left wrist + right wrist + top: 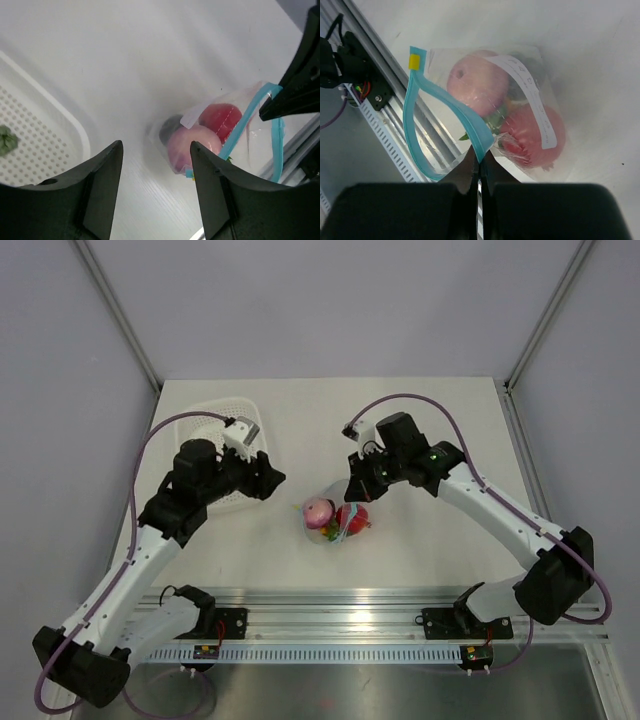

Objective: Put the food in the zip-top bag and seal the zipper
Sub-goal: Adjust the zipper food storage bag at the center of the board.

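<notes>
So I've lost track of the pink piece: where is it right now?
The pink piece sits mid-table in the top view, inside the zip-top bag, just left of the red piece and near the right gripper, which pinches the zipper.

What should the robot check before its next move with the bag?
1. Pink food in bag: ok.
2. Red food in bag: ok.
3. Basket emptied: not ok, a green piece lies in it.
4. Right claw shut on zipper: ok.
5. Left claw open, free: ok.
6. Zipper sealed: not ok, mouth gapes.
</notes>
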{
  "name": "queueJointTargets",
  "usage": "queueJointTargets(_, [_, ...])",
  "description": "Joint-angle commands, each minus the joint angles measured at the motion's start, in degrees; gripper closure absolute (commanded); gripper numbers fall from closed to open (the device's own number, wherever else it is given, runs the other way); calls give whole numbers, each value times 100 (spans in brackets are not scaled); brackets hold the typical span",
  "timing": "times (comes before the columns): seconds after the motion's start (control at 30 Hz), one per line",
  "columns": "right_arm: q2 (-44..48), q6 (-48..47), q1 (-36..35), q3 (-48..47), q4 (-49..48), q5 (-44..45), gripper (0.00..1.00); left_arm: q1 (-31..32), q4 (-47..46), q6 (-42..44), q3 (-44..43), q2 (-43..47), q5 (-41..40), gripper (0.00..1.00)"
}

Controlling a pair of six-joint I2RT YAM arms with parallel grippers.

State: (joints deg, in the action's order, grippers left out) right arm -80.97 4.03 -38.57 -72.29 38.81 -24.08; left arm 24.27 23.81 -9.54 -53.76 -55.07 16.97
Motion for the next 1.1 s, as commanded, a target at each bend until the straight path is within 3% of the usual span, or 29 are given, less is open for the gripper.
queueJointTargets(0.0, [292, -297, 419, -127, -84, -1194, 100, -19, -1061, 1260, 470, 540, 402, 39])
queueJointTargets(0.13, [231, -561, 481, -504, 293, -1450, 100, -28, -1730, 2050, 1261, 1322, 1034, 33])
queueJointTargets(0.23, [257, -719, 482, -654, 522, -1697, 100, -28, -1626, 2761, 1604, 1727, 1710, 32])
queueJointTargets(0.37, [310, -851, 490, -777, 680, -1873, 100, -28, -1397, 3519, 1956, 1851, 1950, 34])
queueJointTargets(0.47, [345, -922, 490, -804, 733, -1960, 100, -28, -1169, 4064, 2009, 1728, 2415, 40])
queueJointTargets(0.63, [380, -1027, 490, -778, 813, -2356, 100, -28, -1563, 4083, 2159, 1596, 2574, 42])
queueJointTargets(0.87, [135, -966, 491, -549, 698, -2585, 100, -28, -1397, 3934, 1983, 1622, 2645, 46])
queueJointTargets(0.97, [-252, -843, 490, -505, 672, -2410, 100, -28, -1397, 3688, 1860, 1701, 2426, 47])
queueJointTargets(1.07, [-603, -685, 490, -461, 567, -2190, 100, -28, -1774, 2811, 1755, 1728, 1881, 46])
